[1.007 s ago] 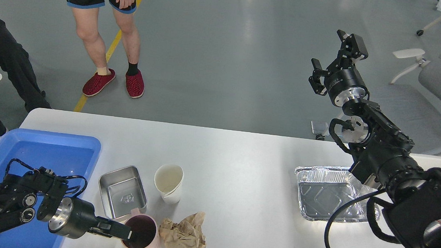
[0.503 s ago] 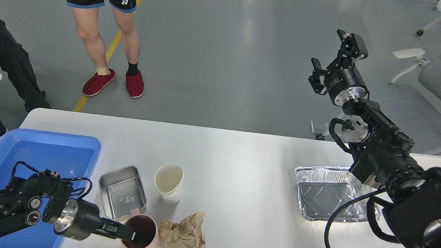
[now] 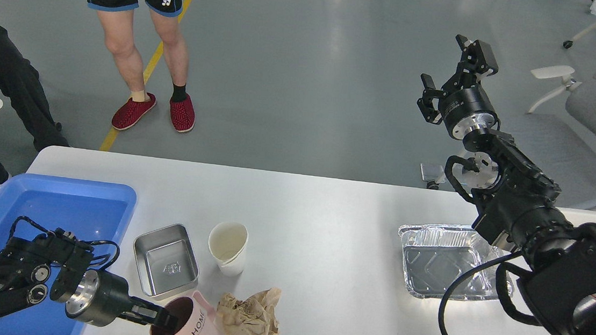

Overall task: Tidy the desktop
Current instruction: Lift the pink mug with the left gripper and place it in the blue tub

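The white desktop (image 3: 321,212) fills the lower part of the head view. My left gripper (image 3: 161,322) is at its near left edge, shut on the rim of a pink cup (image 3: 193,323) marked "HOME". The cup is tilted, its dark mouth turned left toward the gripper. A crumpled brown paper (image 3: 249,320) lies just right of the cup. A square steel tin (image 3: 165,261) and a white paper cup (image 3: 228,246) stand behind it. My right gripper (image 3: 451,63) is open and empty, raised high beyond the table's far right.
A blue plastic tray (image 3: 65,205) sits at the left edge, partly under my left arm. An empty foil tray (image 3: 443,261) lies at the right beside my right arm. People stand and sit past the far left; office chairs are at the far right.
The pink cup stood upright and now tilts with its mouth to the left, held by my left gripper, which drew back slightly left. The right arm has barely moved.
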Available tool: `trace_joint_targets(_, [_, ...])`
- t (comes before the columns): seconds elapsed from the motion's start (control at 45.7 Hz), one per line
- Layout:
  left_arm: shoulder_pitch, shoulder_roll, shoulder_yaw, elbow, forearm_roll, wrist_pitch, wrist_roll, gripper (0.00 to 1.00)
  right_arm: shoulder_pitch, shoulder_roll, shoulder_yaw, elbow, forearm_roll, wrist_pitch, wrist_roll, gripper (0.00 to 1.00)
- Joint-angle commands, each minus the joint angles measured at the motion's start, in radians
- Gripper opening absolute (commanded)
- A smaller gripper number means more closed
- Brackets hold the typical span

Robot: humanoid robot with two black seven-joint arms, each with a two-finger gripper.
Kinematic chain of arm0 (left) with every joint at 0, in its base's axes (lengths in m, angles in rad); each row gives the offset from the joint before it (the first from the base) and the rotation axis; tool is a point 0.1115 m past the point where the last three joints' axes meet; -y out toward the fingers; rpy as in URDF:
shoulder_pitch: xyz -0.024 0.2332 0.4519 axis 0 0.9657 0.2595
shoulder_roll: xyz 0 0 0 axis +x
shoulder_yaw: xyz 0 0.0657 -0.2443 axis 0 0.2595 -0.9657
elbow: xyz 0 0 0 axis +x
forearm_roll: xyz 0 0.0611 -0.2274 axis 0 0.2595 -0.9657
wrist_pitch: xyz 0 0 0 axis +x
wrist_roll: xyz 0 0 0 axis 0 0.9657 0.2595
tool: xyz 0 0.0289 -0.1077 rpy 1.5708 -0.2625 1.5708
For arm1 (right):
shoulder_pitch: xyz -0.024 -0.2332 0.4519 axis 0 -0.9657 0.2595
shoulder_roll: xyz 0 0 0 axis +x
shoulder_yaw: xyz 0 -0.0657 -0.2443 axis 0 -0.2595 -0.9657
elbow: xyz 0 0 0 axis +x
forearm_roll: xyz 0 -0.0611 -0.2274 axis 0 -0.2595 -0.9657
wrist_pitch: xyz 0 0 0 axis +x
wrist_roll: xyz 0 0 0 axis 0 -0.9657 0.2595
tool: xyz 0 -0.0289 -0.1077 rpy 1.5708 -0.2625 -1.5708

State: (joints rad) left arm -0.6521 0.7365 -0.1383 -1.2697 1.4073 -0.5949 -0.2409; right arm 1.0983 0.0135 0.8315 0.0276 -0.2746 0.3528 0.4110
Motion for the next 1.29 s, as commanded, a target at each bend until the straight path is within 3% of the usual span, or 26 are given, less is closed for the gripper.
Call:
trace_joint_targets(0.0, [0.0,0.004,0.0,-0.01,0.013,-0.003,-0.003,0.0,0.0,0.0,0.0,0.0,0.0,0.0,-0.001,1.0])
trace_joint_targets(0.285, [-0.017,0.069,-0.001,-0.106,0.019,-0.017,0.0,0.0,0.009,0.0,0.0,0.0,0.0,0.0,-0.001,1.0])
trace_joint_targets(0.438, [-0.11,0.136,-0.004,-0.152,0.018,-0.049,-0.005,0.0,0.015,0.0,0.0,0.0,0.0,0.0,-0.001,1.0])
trace_joint_targets(0.657, [-0.254,0.332,-0.02,-0.171,0.002,-0.101,-0.02,0.0,0.026,0.0,0.0,-0.002,0.0,0.0,-0.001,1.0])
trace_joint_targets(0.897, [-0.29,0.624,-0.04,-0.198,0.001,-0.101,-0.058,0.0,0.032,0.0,0.0,0.0,0.0,0.0,-0.001,1.0])
trace_joint_targets(1.269, [-0.299,0.741,-0.075,-0.198,-0.062,-0.078,-0.064,0.0,0.037,0.013,-0.002,0.0,0.0,-0.002,-0.001,1.0])
